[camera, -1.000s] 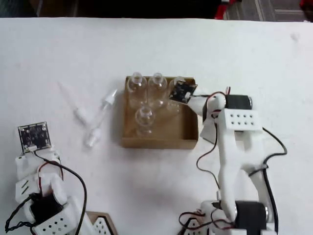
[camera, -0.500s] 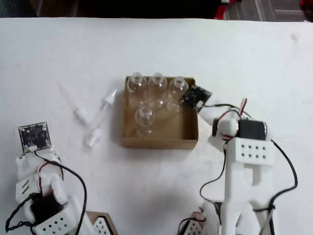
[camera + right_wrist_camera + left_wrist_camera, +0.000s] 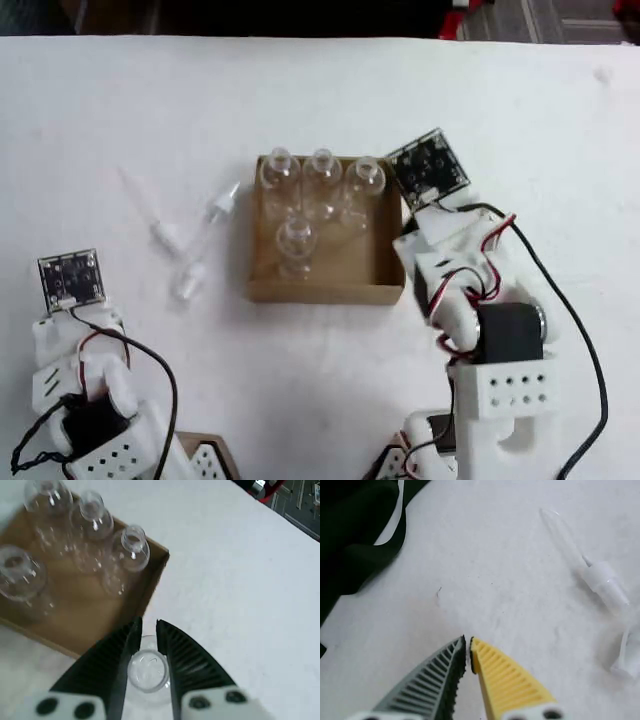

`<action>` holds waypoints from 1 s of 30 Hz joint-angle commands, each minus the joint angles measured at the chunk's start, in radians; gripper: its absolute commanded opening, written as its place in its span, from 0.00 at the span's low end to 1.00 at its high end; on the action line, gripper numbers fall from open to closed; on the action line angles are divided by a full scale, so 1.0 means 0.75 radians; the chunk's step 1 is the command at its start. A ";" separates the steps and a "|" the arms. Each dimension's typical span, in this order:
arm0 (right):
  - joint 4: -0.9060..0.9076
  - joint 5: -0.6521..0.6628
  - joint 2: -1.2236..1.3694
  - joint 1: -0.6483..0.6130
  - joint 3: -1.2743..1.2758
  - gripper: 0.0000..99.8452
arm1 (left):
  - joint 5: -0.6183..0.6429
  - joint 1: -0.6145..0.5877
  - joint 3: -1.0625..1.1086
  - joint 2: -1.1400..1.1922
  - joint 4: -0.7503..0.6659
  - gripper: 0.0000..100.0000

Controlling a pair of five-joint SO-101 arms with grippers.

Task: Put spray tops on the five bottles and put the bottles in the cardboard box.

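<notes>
White table (image 3: pixel 300 90) is carrying the cardboard box (image 3: pixel 325 292); the right end effector (image 3: pixel 149 625) is retreating from above the box, clenching an uncapped fifth bottle (image 3: pixel 146 672) just beside it, while spray tops (image 3: pixel 205 225) are lying unused near the box.

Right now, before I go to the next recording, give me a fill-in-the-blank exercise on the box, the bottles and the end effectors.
1. The cardboard box holds ____ bottles.
2. ____ of them has a spray top on; the spray tops lie on the table.
3. The left end effector is shut and holds ____.
4. The fifth bottle, by the right end effector, is ____ the box.

Missing words: four; None; nothing; outside.
</notes>
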 commanded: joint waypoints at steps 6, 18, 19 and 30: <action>-0.193 -0.389 0.071 -0.240 -0.086 0.02 | 0.014 -0.011 -0.012 -0.017 -0.035 0.02; -0.621 -0.497 0.005 -0.285 0.407 0.02 | 0.018 -0.013 -0.012 -0.017 -0.035 0.02; -0.641 -0.497 0.007 -0.300 0.426 0.02 | 0.018 -0.013 -0.012 -0.017 -0.035 0.02; -0.772 -0.497 0.017 -0.314 0.589 0.02 | 0.018 -0.013 -0.012 -0.017 -0.035 0.02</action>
